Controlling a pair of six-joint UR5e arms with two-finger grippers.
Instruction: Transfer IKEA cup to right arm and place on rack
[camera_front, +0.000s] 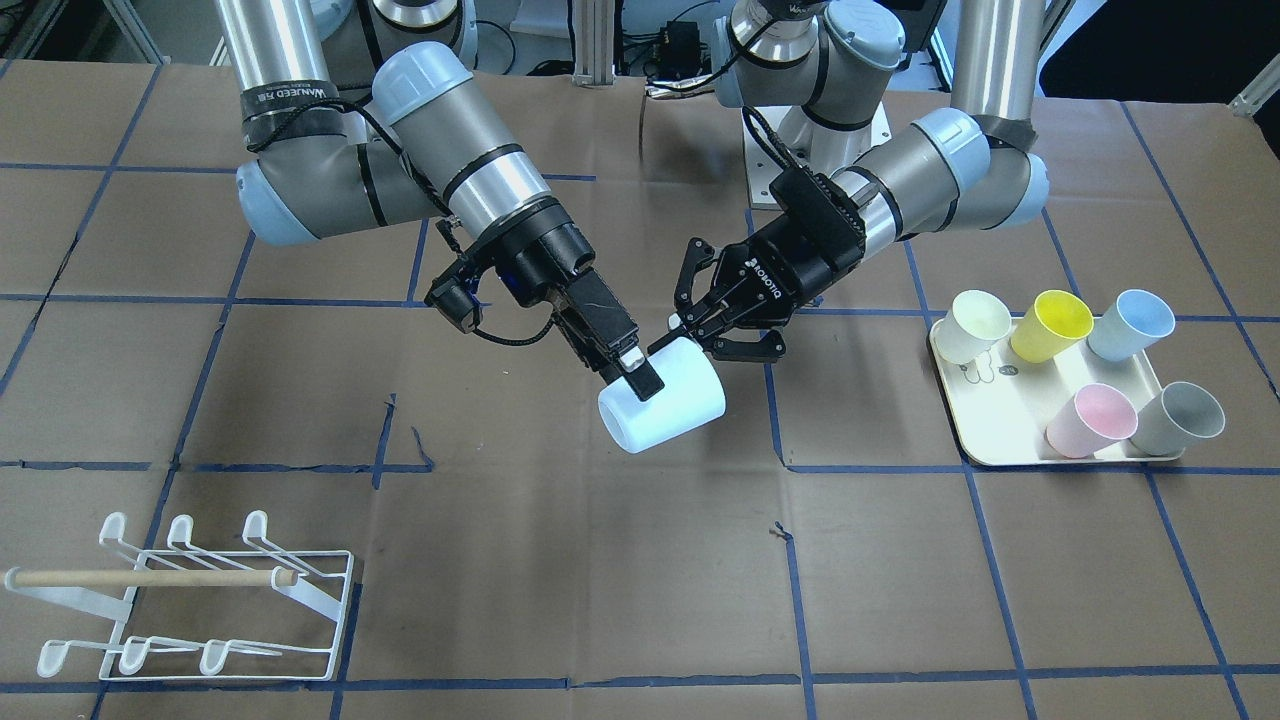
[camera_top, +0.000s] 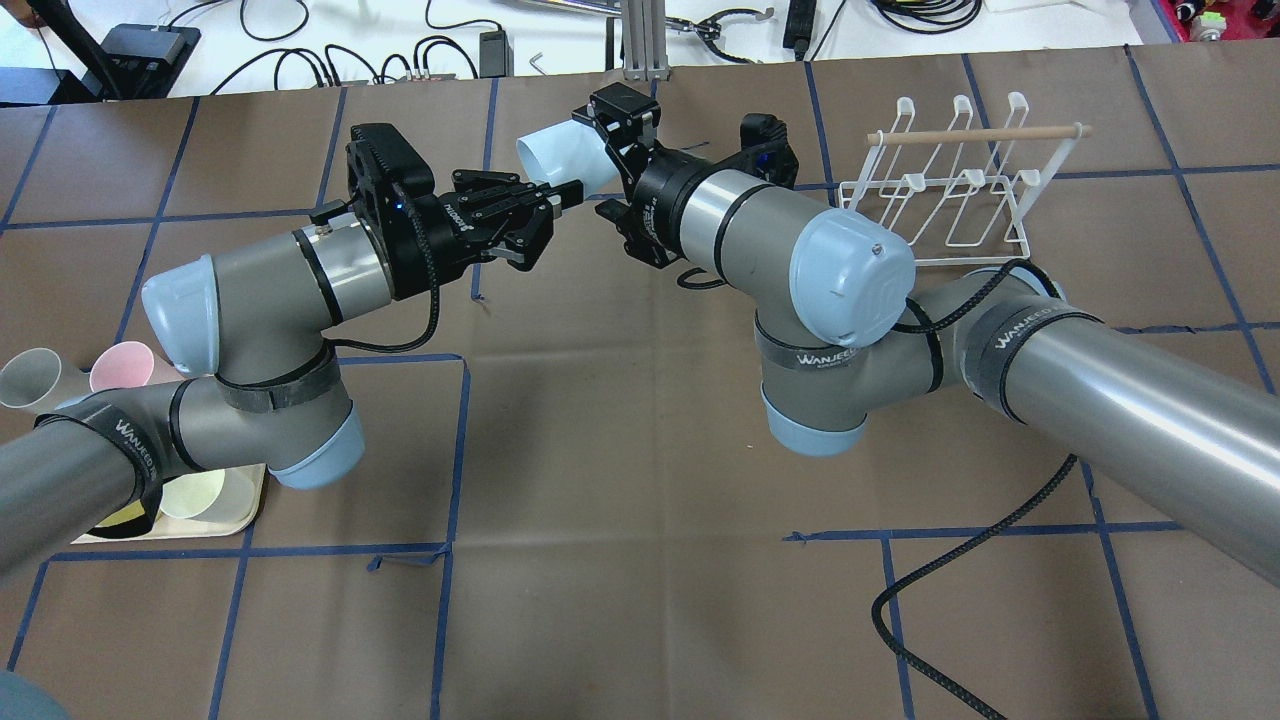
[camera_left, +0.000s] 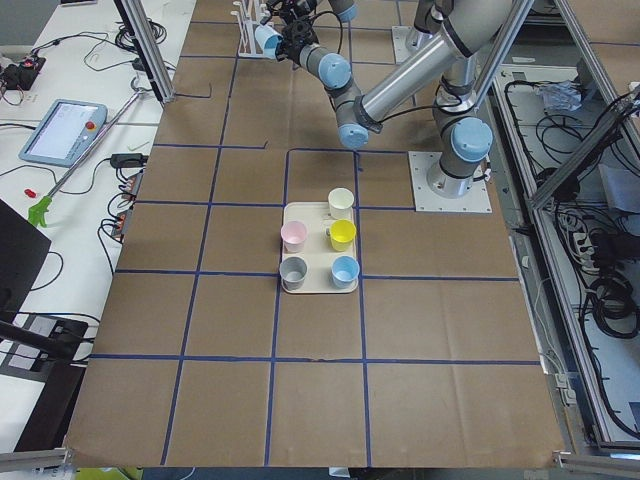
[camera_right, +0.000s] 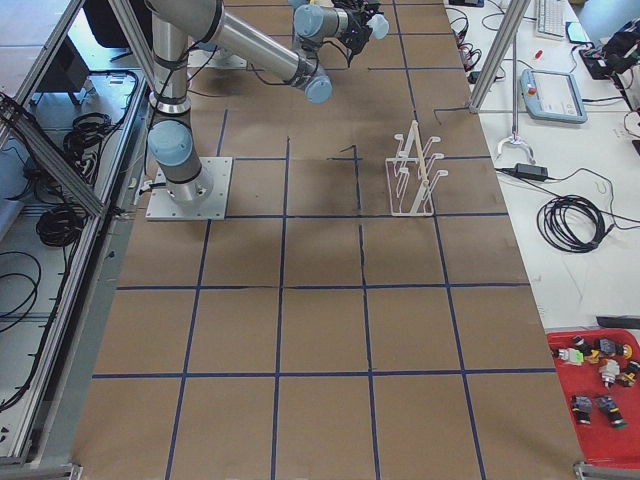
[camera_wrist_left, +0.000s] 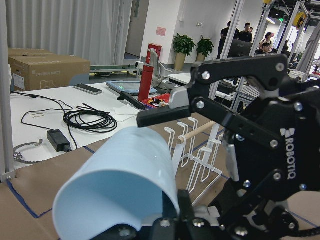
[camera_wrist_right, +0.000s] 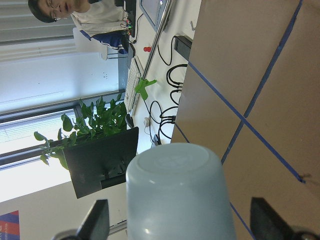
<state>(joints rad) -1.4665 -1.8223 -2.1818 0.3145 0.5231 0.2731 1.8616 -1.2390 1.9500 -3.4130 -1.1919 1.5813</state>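
Observation:
A pale blue-white cup hangs on its side above the middle of the table. It also shows in the overhead view. My right gripper is open around its body. In the right wrist view the cup sits between the fingers, base facing the camera. My left gripper is shut, with its fingertips at the cup's rim end, and it shows there in the overhead view. The white wire rack with a wooden dowel stands on my right side, with no cups on it.
A cream tray on my left side holds several cups: cream, yellow, blue, pink and grey. A black cable hangs from my right arm over the near table.

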